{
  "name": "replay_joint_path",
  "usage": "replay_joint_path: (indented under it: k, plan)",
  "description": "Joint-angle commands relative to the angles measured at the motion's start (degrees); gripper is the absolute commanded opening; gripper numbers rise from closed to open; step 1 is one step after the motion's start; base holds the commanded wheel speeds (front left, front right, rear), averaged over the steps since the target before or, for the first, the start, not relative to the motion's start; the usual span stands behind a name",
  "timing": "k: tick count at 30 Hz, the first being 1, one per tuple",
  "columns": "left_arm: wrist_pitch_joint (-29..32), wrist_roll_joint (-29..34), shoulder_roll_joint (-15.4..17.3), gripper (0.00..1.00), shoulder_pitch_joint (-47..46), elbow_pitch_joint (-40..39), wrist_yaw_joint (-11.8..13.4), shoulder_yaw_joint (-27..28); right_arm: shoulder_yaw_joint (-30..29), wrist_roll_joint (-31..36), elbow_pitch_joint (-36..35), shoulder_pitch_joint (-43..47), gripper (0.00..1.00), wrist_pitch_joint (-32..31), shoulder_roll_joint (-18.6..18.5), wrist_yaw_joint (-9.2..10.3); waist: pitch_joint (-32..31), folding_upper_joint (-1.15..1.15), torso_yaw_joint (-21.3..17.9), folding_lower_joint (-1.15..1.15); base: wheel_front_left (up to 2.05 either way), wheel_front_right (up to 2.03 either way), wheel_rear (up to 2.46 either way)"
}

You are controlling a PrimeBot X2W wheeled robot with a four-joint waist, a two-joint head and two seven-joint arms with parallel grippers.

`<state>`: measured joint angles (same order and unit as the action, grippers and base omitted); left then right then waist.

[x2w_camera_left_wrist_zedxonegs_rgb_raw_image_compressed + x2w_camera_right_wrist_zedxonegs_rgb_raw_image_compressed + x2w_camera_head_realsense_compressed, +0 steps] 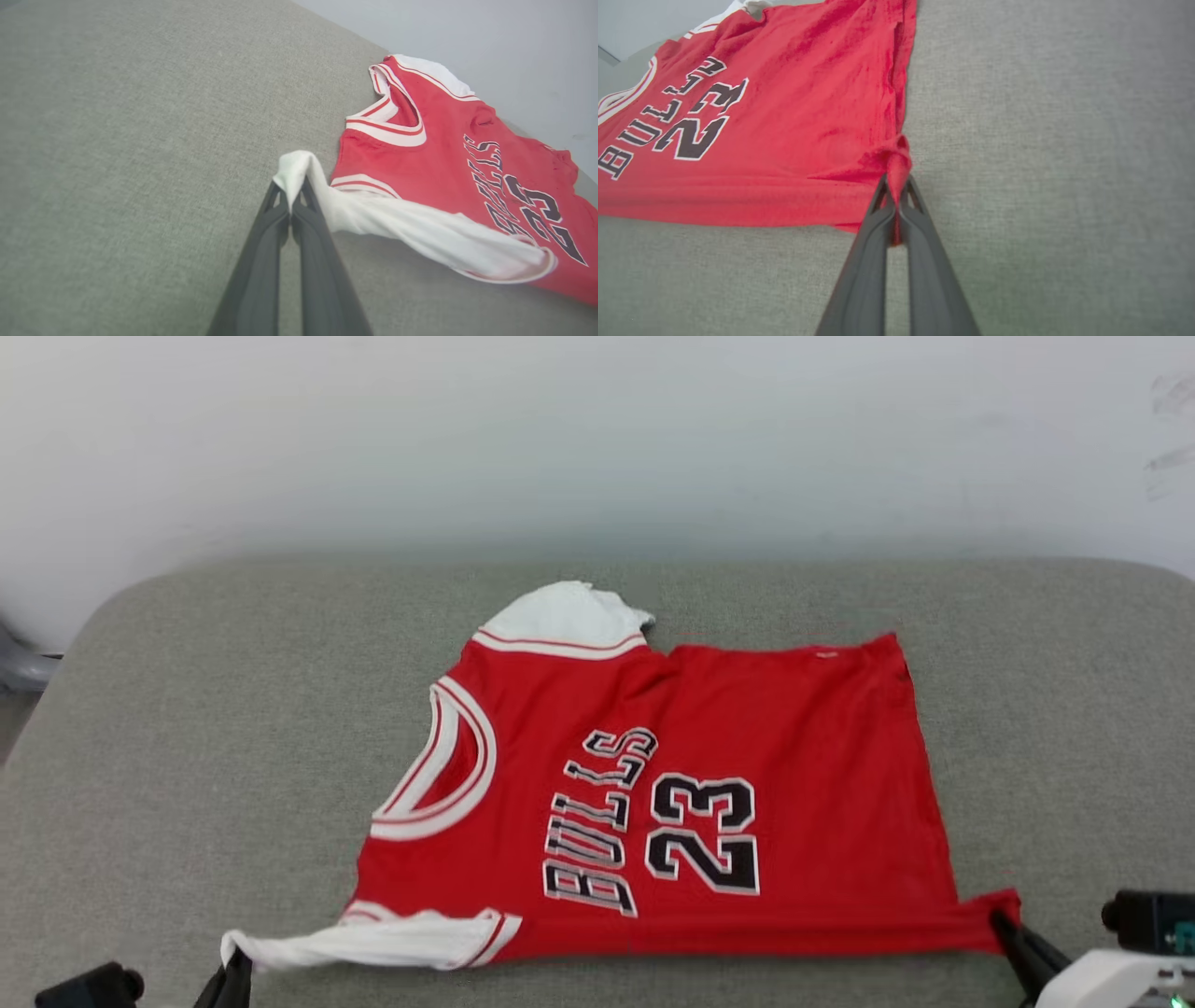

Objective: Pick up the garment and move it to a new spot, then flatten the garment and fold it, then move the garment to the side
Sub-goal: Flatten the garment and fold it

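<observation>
Left claw, garment, grey upholstery, pale wall

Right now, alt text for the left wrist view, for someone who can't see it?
The left gripper is shut on the tip of the white sleeve of a red shirt. The shirt lies spread on a grey cushion, its BULLS 23 lettering facing up.

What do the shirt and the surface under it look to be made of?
The shirt: thin, soft, matte fabric, probably a knit; it puckers into creases where the right gripper pinches its corner and the left gripper its white sleeve. The surface: grey, matte woven cloth with a flecked weave, possibly padded upholstery given its rounded corners.
</observation>
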<state>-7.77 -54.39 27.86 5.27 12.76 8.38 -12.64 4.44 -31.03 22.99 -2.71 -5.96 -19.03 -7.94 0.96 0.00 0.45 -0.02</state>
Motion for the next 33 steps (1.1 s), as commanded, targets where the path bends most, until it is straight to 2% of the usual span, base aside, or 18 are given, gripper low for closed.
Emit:
replay_joint_path:
  k: [1, 8, 12, 17, 21, 33]
  plan:
    - [0.34, -0.47, 1.59, 0.00, 2.77, -1.88, 2.46, 1.75, -3.19, 0.92, -2.09, 3.80, 0.00, -1.40, 0.13, 0.82, -1.34, 0.00, 0.55, 0.02, 0.00, 0.00, 0.00]
    - [3.03, -0.92, 2.00, 0.00, 10.87, -12.33, 7.71, 1.72, -10.54, 5.91, -15.54, 15.26, 0.00, -9.71, 7.54, 0.71, -2.02, 0.00, 1.15, 0.02, 0.00, 0.00, 0.00]
    - [4.27, -0.02, 2.36, 0.00, 9.64, -15.14, 8.60, 0.73, -12.61, 8.23, -20.57, 16.69, 0.00, -13.27, 9.89, 0.57, -1.67, 0.00, 1.05, 0.02, 0.00, 0.00, 0.00]
    - [6.37, 1.46, 3.43, 0.00, 4.25, -15.47, 7.34, -1.31, -12.44, 10.95, -23.46, 13.75, 0.00, -15.38, 9.86, 0.52, -0.29, 0.00, 0.76, 0.02, 0.00, 0.00, 0.00]
    - [7.96, 2.30, 3.51, 0.00, -2.29, -13.09, 5.04, -3.05, -10.81, 11.78, -22.79, 9.60, 0.00, -15.88, 8.68, 0.51, 2.18, 0.00, 0.40, 0.02, 0.00, 0.00, 0.00]
    - [8.97, 4.01, -0.36, 0.00, -15.60, -1.46, -1.04, -8.28, -4.49, 10.48, -13.29, -1.42, 0.00, -11.75, 6.69, 0.50, 9.31, 0.00, -0.22, 0.02, 0.00, 0.00, 0.00]
